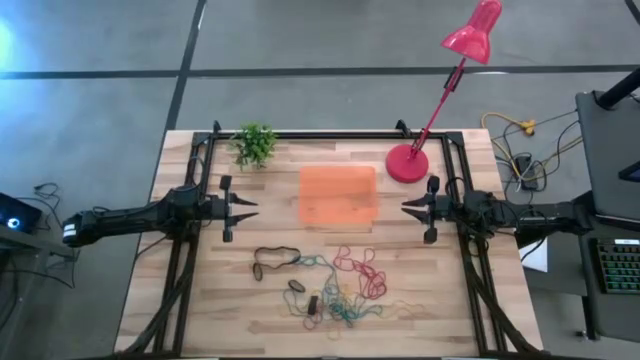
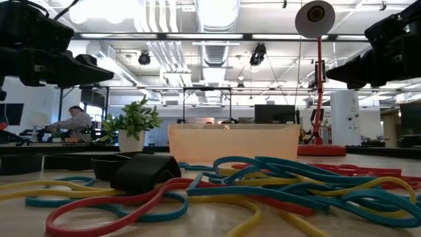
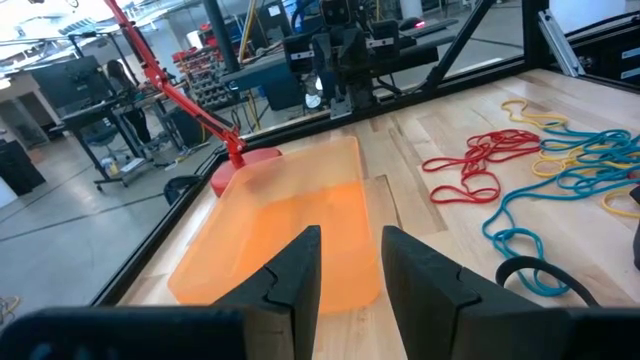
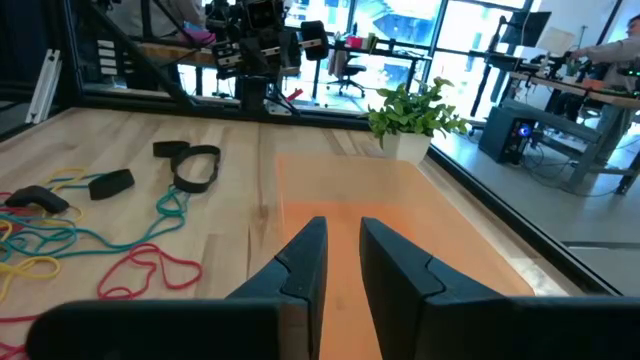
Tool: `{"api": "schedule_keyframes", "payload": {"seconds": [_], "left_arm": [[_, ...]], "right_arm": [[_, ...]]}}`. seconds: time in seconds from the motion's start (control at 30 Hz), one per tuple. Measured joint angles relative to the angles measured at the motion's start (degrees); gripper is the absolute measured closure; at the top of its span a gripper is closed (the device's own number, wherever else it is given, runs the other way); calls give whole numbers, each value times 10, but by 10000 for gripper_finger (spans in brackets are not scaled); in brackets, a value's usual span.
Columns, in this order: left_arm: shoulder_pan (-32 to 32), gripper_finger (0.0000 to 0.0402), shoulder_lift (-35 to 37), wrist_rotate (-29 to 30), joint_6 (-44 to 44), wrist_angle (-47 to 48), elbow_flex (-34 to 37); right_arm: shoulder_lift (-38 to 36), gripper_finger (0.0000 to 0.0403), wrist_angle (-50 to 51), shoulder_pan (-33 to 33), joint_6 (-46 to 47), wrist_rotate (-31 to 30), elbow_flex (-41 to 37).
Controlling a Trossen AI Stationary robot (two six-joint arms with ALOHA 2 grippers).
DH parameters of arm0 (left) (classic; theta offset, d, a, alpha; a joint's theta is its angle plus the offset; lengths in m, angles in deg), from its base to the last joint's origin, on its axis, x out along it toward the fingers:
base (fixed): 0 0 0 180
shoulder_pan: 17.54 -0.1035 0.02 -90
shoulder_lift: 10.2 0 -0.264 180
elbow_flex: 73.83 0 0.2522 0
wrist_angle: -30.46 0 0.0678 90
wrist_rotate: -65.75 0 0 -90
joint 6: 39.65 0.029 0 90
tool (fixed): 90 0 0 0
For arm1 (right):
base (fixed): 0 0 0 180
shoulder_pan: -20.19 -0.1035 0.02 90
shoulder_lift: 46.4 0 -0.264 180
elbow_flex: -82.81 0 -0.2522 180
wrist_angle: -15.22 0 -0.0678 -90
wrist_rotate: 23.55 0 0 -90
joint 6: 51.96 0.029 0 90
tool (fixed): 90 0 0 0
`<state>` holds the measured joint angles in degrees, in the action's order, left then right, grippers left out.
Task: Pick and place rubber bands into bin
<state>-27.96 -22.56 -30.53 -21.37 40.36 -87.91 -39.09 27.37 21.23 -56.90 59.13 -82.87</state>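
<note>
A wooden table (image 1: 200, 300) seen from above, with two dark robot arms reaching in from opposite sides. The left gripper (image 1: 252, 208) hovers above the table just left of the bin (image 1: 338, 195), its two fingers set slightly apart with a narrow gap and nothing between them. The right gripper (image 1: 406, 207) mirrors it just right of the bin, fingers likewise a little apart and empty. Both point inward toward each other across the bin.

The bin is a shallow translucent orange tray lying flat at the table's middle, between the two grippers; nothing shows inside it. In the left wrist view the bin (image 3: 280, 235) sits directly ahead of that arm's fingers (image 3: 300, 270); in the right wrist view the bin (image 4: 400, 215) lies beyond and under that arm's fingers (image 4: 305, 260).

The rubber bands (image 1: 345, 285) lie in a loose tangle on the wood nearer the front edge than the bin, well apart from both grippers: red, blue, green and yellow loops, with a few dark ones (image 1: 275, 258) to their left. None touches the bin.

A small potted plant (image 1: 255, 145) stands near the far left corner, and a red desk lamp (image 1: 408, 163) stands by the bin's far right corner
</note>
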Motion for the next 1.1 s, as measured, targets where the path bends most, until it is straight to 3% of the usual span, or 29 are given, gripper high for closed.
{"api": "schedule_keyframes", "payload": {"seconds": [0.13, 0.37, 0.57, 0.77, 0.83, 1.0, 1.1], "left_arm": [[0, 308, 0, 0, 0, 0, 0], [0, 308, 0, 2, -7, -17, 0], [0, 308, 0, 2, -134, -106, 0], [0, 308, 2, 0, -281, -148, 0], [0, 308, 1, 0, -277, -174, 0], [0, 308, 1, 71, -137, -223, 0], [0, 308, -1, 67, -224, -224, 0]], "right_arm": [[0, 351, -26, 0, 3, 0, 0], [0, 351, -135, 0, 186, 15, 0], [-1, 351, -178, 0, 282, 13, 0], [-1, 351, -200, 0, 279, 13, 0], [0, 351, -198, 0, 269, 13, 0], [0, 351, -200, 1, 171, 13, 0], [4, 351, -232, 1, 189, 15, 0]]}}
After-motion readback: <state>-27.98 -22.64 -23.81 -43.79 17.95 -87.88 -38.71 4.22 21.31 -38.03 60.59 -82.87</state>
